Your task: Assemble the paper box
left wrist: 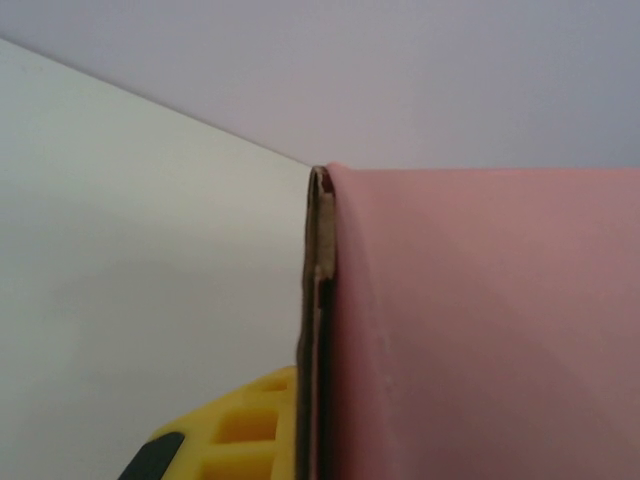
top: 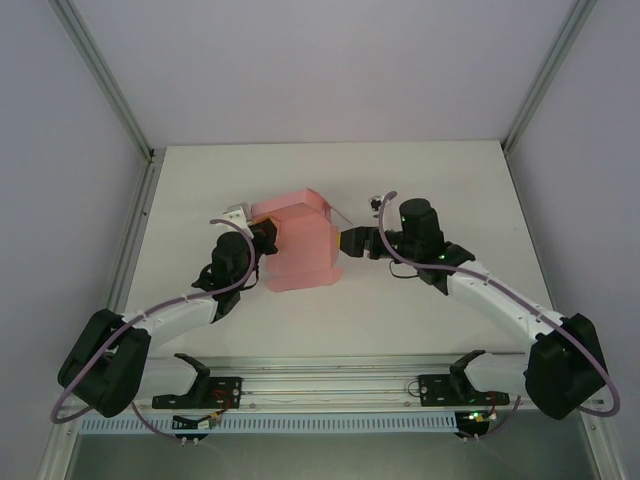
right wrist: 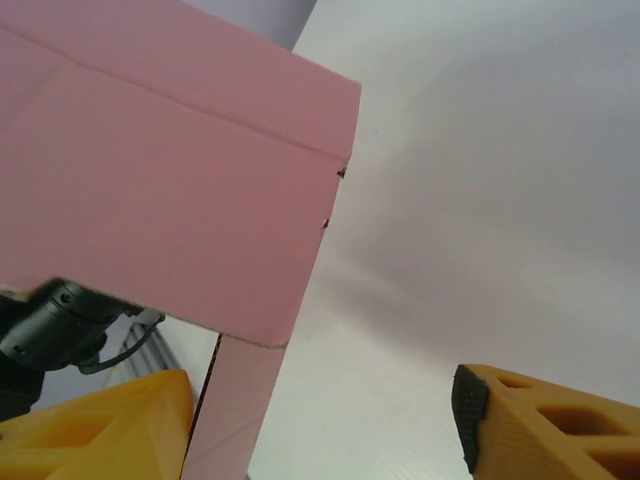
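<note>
The paper box (top: 300, 250) is pale pink card, partly folded up, held up above the table's middle with a flat flap spread toward the near side. My left gripper (top: 264, 238) is shut on its left wall. In the left wrist view the card's edge (left wrist: 318, 300) runs straight up beside one yellow finger (left wrist: 235, 430), and the pink panel (left wrist: 480, 330) hides the other finger. My right gripper (top: 348, 243) is at the box's right side, open. Its fingertips (right wrist: 100, 425) stand far apart, and a narrow pink flap (right wrist: 235, 410) hangs just inside the left one under the box's wall (right wrist: 170, 190).
The white table (top: 420, 190) has free room behind and to the right of the box. Metal frame posts (top: 140, 150) stand at the back corners with grey walls beyond. A rail with the arm bases (top: 320, 385) runs along the near edge.
</note>
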{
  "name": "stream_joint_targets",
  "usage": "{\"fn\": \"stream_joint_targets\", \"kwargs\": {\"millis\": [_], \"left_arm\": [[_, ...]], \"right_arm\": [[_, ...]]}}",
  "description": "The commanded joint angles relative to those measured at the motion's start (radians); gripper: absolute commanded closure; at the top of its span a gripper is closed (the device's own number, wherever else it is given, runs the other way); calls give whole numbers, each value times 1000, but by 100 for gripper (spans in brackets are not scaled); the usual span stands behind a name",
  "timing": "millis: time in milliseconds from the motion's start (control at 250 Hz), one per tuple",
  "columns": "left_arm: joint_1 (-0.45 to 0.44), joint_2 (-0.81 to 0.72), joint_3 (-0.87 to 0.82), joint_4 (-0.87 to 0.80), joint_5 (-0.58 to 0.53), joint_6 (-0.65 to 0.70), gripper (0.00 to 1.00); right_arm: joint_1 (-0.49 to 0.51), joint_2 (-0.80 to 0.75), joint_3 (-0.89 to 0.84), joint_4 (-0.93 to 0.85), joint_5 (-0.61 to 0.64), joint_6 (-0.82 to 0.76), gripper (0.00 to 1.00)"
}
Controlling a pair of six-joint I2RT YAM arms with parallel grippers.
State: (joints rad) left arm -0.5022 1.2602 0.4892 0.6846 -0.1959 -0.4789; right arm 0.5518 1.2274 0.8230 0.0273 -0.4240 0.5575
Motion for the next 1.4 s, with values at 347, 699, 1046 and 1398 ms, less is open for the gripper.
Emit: {"fn": "stream_joint_targets", "kwargs": {"millis": [347, 699, 1046, 1398], "left_arm": [[-5, 5, 13, 103, 12, -57, 100], [-4, 1, 7, 160, 87, -59, 100], [-4, 15, 0, 245, 155, -93, 100], [-3, -51, -2, 111, 92, -22, 100]], "right_arm": [[-7, -27, -108, 151, 1, 114, 68], [-39, -40, -186, 289, -95, 181, 75], [-55, 383, -226, 1187, -437, 637, 72], [-114, 374, -189, 1094, -502, 584, 63]]}}
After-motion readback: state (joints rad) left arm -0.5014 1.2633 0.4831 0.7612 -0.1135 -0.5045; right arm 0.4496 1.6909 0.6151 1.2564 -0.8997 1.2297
